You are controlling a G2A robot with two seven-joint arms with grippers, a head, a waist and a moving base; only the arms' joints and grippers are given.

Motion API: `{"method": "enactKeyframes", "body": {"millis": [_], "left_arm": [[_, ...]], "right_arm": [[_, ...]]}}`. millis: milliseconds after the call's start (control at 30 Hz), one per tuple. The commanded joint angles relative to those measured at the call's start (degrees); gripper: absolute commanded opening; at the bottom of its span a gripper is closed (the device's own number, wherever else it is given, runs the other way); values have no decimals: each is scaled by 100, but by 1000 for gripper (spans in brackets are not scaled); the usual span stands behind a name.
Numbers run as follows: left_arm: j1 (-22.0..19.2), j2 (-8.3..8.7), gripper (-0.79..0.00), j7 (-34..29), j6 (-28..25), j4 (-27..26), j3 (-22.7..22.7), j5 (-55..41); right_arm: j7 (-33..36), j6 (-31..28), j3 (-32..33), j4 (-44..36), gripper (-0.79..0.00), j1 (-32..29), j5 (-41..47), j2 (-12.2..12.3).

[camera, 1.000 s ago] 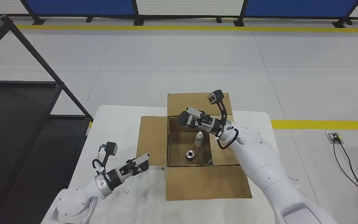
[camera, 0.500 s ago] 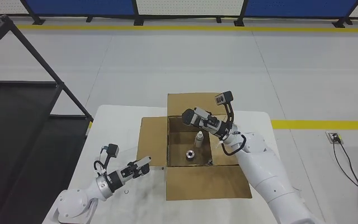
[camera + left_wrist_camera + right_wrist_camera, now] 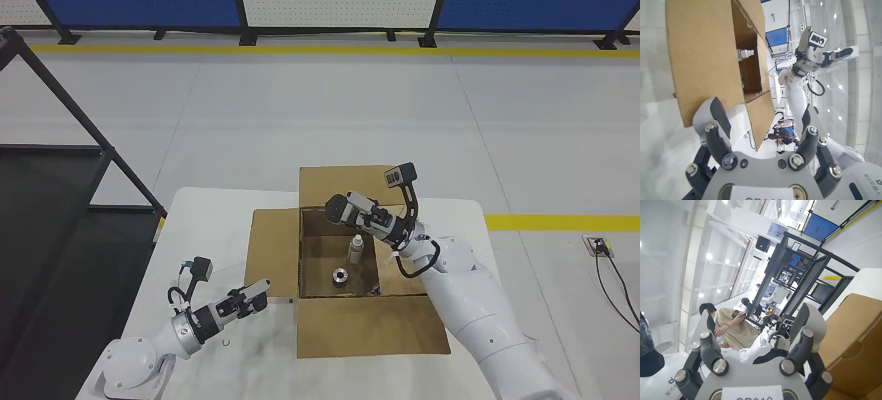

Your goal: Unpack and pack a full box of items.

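The cardboard box (image 3: 370, 325) is sitting open in the middle of the top view on the white table (image 3: 215, 230), with its four flaps spread outward. Inside it a small white bottle (image 3: 355, 246) is standing upright near the centre. A round grey piece that looks like metal (image 3: 340, 277) is lying just below the bottle in the frame, apart from it.

The bottle is probably light, rigid and smooth, so it is likely to tip or slip. The better hold looks like one around its body, under the narrow cap, coming straight down between the box walls. The round piece is likely denser and sits low, so it is calling for a pinch across its rim from above.

The right gripper (image 3: 334, 210) is hovering over the upper edge of the box, its jaws gaping wide and holding nothing. The left gripper (image 3: 258, 292) is hanging low over the table at lower left, just short of the left flap, jaws likewise wide and empty.
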Motion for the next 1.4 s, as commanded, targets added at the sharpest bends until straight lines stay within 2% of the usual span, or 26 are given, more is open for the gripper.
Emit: {"method": "enactKeyframes", "body": {"millis": [0,133,300,667,800,1100,1367], "left_arm": [[0,0,0,0,0,0,0,0],[0,0,0,0,0,0,0,0],[0,0,0,0,0,0,0,0],[0,0,0,0,0,0,0,0],[99,-9,0,266,70,30,-21,-43],[103,-42,0,672,212,69,94,14],[162,-40,0,894,368,-23,51,179]], "right_arm": [[0,0,0,-1,0,0,0,0],[-299,25,88,-231,0,-176,-65,27],[-265,161,245,-621,0,-363,-59,90],[-254,150,284,-646,0,-363,-181,112],[-321,253,365,-683,0,-311,-253,138],[499,375,792,-360,0,-1,349,252],[1021,454,880,32,0,235,710,269]]}}
